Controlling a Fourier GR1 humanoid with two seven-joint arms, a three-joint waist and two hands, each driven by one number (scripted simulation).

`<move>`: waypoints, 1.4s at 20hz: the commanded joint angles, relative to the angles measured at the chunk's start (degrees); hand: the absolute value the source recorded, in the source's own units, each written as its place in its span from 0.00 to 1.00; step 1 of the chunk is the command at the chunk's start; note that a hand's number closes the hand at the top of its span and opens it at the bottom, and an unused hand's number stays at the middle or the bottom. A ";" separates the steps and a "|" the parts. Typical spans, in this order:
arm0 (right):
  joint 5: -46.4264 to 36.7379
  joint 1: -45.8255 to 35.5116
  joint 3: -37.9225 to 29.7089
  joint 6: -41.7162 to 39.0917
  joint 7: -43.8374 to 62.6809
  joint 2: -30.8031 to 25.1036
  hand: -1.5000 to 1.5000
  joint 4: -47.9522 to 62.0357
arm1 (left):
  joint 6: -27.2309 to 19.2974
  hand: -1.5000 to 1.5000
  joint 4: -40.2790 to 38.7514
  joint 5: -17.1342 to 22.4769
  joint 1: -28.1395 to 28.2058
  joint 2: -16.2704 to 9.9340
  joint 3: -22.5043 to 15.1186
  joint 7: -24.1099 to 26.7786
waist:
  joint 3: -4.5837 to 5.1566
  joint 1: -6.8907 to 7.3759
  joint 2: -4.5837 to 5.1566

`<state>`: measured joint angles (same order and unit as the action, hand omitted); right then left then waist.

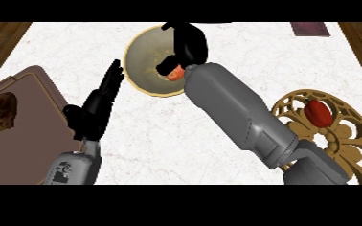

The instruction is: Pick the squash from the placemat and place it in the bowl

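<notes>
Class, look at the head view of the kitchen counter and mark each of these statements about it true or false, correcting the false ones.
1. The right robot hand is over the bowl. True.
2. The orange squash lies on the placemat. False: it is at the right robot hand, above the bowl's inside.
3. The left robot hand is curled round the bowl's rim. False: its fingers are straight and it shows left of the bowl.
4. A red item sits on the gold openwork placemat at the right. True.
5. A brown board lies at the counter's left edge. True.
</notes>
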<state>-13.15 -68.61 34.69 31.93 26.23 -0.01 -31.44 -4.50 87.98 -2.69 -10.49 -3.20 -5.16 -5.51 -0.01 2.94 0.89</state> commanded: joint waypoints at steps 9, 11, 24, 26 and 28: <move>7.98 2.05 -8.39 12.21 -16.75 0.01 0.00 -4.72 | -1.26 0.50 -1.09 -1.73 1.31 1.14 -0.54 1.66 | 0.01 -1.22 -0.47; 8.36 2.57 -11.48 9.71 -15.71 0.01 0.00 -7.18 | -1.69 0.50 -5.10 -0.70 -1.85 0.69 2.60 2.88 | 0.02 -2.84 -0.73; 12.73 24.10 -13.82 -1.41 -14.16 -7.22 0.00 -36.80 | -0.78 0.50 2.70 -0.78 2.97 -0.07 1.69 -0.72 | 0.00 -3.54 -1.17; 13.12 27.09 -15.05 -1.87 -19.42 -4.94 0.00 -34.72 | -0.71 0.50 2.26 -1.97 5.10 0.40 0.39 0.90 | 0.00 -2.98 -0.96; 10.70 27.46 -13.58 -3.38 -10.79 -7.07 0.00 -43.11 | 1.15 0.50 1.10 0.90 1.59 -0.70 3.15 -1.04 | 0.02 -3.34 -1.10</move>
<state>-1.10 -45.60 20.15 30.76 11.24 -5.75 -65.61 -3.86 88.95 -2.71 -7.53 -3.86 -2.90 -5.05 -0.01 -0.27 -0.14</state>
